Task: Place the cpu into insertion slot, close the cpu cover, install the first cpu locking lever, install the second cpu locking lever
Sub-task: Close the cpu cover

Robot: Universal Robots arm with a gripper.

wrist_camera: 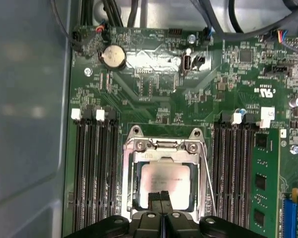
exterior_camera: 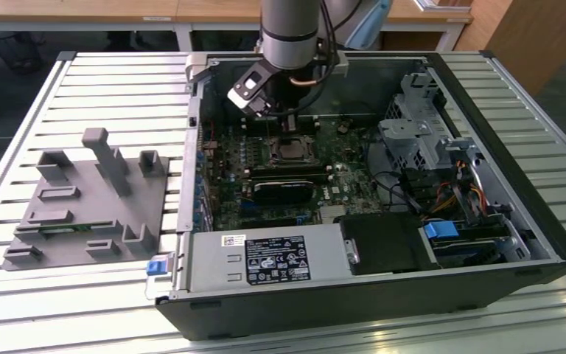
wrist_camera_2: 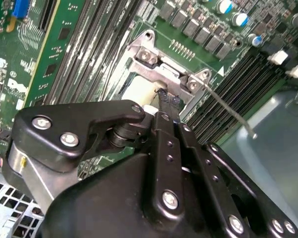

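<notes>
One cpu (wrist_camera: 165, 179) lies flat in insertion slot (wrist_camera: 135, 191).

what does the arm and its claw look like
A thick silver-grey cylindrical arm with a dark ring band, and black cables running alongside it. The claw is matte black, built of angular linkage bars pinned with shiny silver screws, narrowing toward the tip.

On the desk (exterior_camera: 116, 81), the computer case (exterior_camera: 362, 302) stands to the exterior view's right of a holder block (exterior_camera: 67, 221). Inside, the cpu (wrist_camera: 164, 181) lies in the insertion slot (wrist_camera: 136, 188), framed by the cpu cover (wrist_camera: 161, 148), with memory slots (wrist_camera: 92, 168) on both sides.
</notes>
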